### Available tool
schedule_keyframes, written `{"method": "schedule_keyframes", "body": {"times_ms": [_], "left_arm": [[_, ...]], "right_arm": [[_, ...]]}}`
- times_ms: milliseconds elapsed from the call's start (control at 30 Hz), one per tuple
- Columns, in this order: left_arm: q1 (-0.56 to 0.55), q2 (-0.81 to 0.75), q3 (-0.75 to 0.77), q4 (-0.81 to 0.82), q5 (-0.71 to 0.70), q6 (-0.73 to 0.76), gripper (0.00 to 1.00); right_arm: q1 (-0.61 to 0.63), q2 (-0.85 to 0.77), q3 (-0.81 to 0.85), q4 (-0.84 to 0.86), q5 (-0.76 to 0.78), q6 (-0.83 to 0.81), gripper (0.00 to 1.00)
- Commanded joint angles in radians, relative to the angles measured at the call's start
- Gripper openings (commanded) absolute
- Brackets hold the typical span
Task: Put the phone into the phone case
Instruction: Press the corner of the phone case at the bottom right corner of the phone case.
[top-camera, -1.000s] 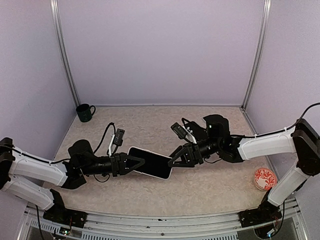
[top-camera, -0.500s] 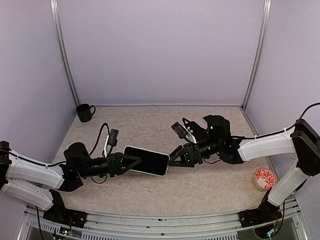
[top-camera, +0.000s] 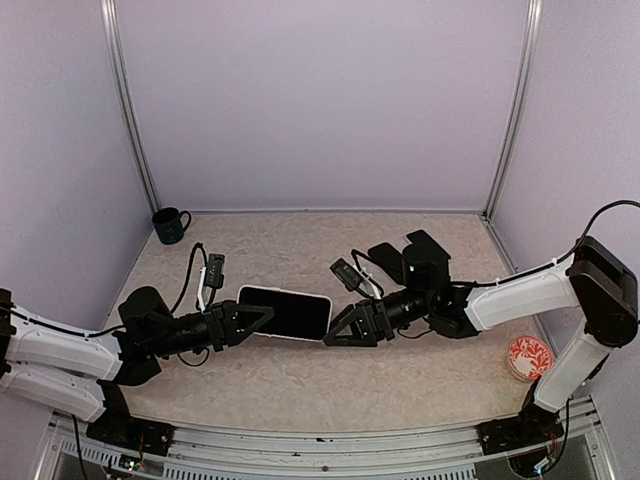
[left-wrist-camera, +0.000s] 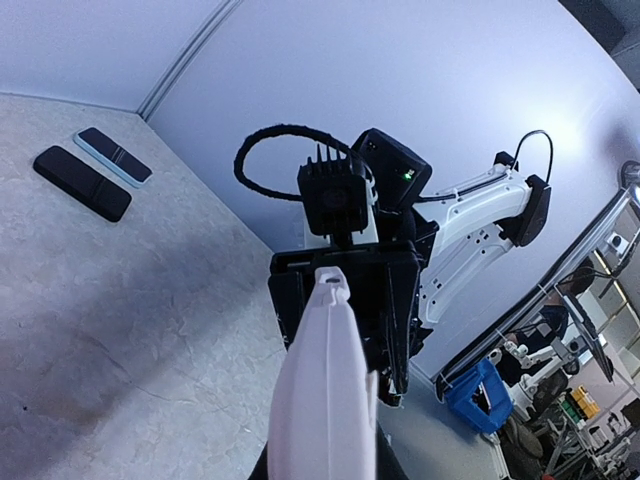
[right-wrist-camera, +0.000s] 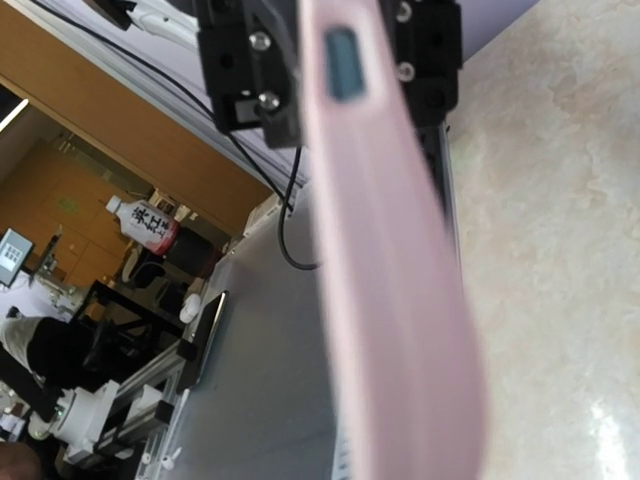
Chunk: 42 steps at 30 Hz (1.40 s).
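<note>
Two pincers meet over the desk's middle. The left gripper (top-camera: 262, 318) is clamped tight on the left end of the phone (top-camera: 288, 313), which has a pale phone case (right-wrist-camera: 400, 300) rimming its edge. The right gripper (top-camera: 335, 326) sits just beside the phone's right end, jaws part-spread, grasping nothing I can see. Seating looks nearly finished. Next, I judge, comes a squeeze at that free end to snap the rim home.
</note>
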Motion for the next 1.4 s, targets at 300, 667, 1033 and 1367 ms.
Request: {"method": "schedule_keyframes", "body": {"times_ms": [300, 667, 1033, 1367], "left_arm": [[-0.012, -0.029, 0.001, 0.089, -0.029, 0.015, 0.0], [-0.032, -0.046, 0.011, 0.019, -0.064, 0.055, 0.0], [-0.052, -0.096, 0.027, -0.082, -0.123, 0.105, 0.0], [-0.052, -0.098, 0.046, -0.152, -0.152, 0.07, 0.0]], "right_arm": [[0.018, 0.02, 0.007, 0.046, 0.06, 0.057, 0.32], [0.018, 0.041, 0.044, -0.031, 0.12, 0.093, 0.09], [0.019, 0.017, 0.079, -0.198, 0.19, 0.012, 0.27], [0.019, -0.167, 0.081, -0.52, 0.426, -0.438, 0.71]]}}
